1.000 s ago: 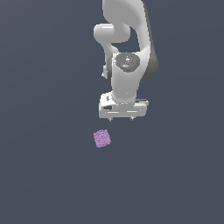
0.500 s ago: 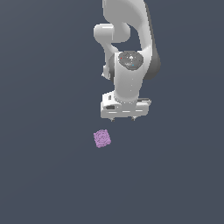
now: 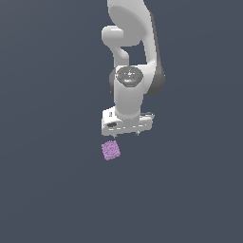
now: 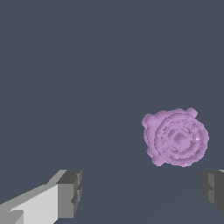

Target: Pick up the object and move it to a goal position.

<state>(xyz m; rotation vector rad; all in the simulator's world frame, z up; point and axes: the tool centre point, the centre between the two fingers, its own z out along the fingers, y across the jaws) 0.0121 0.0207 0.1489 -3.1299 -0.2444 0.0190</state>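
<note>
Exterior view: your gripper hangs just above the purple block.
Its 2 fingers are spread apart, holding nothing.

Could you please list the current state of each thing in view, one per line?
Pincer: open, holding nothing, fingers spread wide apart.
Purple block: lying on the dark floor, not gripped, clear of both fingers and not yet between them.
Arm: poised above the block, offset toward the exterior view's right.

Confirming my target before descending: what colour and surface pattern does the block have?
Light purple, with a bumpy concentric swirl on its face; the block shows best in the wrist view.
</note>
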